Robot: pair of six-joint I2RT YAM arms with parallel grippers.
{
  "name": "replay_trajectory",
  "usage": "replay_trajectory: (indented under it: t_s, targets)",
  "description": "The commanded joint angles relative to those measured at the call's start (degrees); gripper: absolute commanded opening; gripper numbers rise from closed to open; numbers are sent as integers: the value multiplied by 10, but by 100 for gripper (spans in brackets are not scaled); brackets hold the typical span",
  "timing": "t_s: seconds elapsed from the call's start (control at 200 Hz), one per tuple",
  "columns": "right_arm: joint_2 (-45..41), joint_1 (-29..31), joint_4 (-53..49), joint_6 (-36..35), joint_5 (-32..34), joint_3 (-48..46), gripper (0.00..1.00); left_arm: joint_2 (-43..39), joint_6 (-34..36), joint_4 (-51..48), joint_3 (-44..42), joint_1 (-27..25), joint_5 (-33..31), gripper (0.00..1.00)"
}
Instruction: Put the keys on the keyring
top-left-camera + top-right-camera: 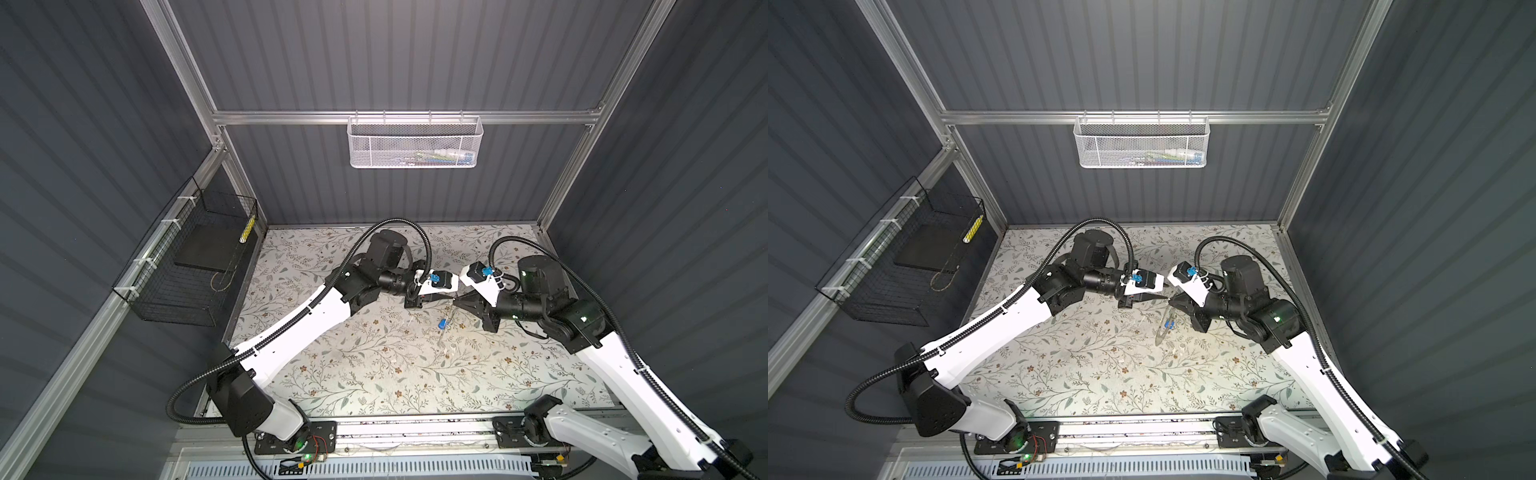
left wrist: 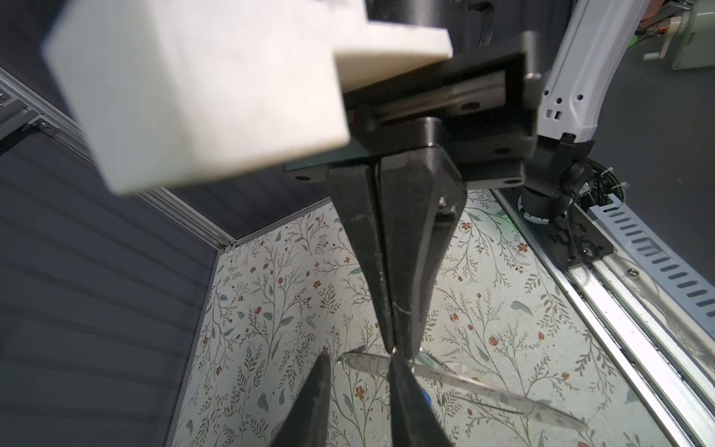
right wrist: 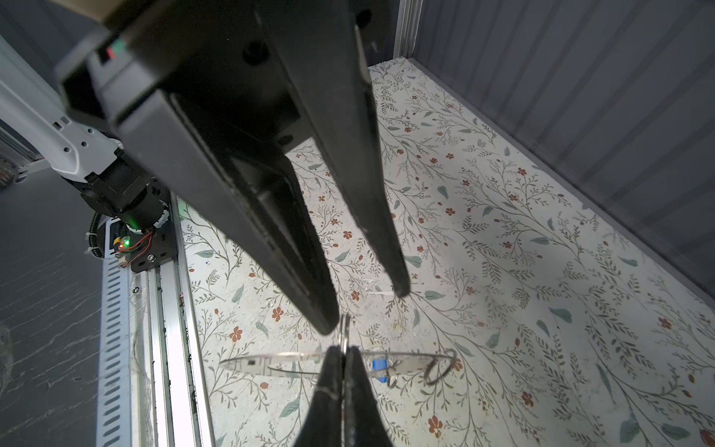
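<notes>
The keyring (image 3: pixel 271 362) hangs above the floral tabletop, seen edge-on as a thin grey band, and shows in both top views (image 1: pixel 444 334) (image 1: pixel 1160 332). My right gripper (image 3: pixel 343 351) is shut on its upper rim (image 2: pixel 363 363). A key with a blue head (image 3: pixel 379 367) (image 1: pixel 443 323) hangs from the ring beside a small wire loop (image 3: pixel 439 367). My left gripper (image 2: pixel 360 358) (image 3: pixel 364 309) is open and meets the right gripper (image 2: pixel 398 348) tip to tip. One of its fingertips (image 3: pixel 327 325) is right beside the gripped rim. Nothing is clamped between its fingers.
A white mesh basket (image 1: pixel 415 143) hangs on the back wall. A black wire basket (image 1: pixel 187 266) is fixed to the left wall. An aluminium rail (image 1: pixel 415 432) with both arm bases runs along the table's front edge. Grey panels wall in the table.
</notes>
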Motion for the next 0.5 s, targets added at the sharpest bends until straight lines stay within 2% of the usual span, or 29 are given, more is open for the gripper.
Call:
replay_trajectory:
  t_s: [0.0, 0.495]
  targets:
    - [0, -2, -1, -8, -15, 21, 0, 10, 26, -40, 25, -5, -9, 27]
    - [1, -2, -2, -17, -18, 26, 0, 28, 59, -91, 44, -13, -10, 25]
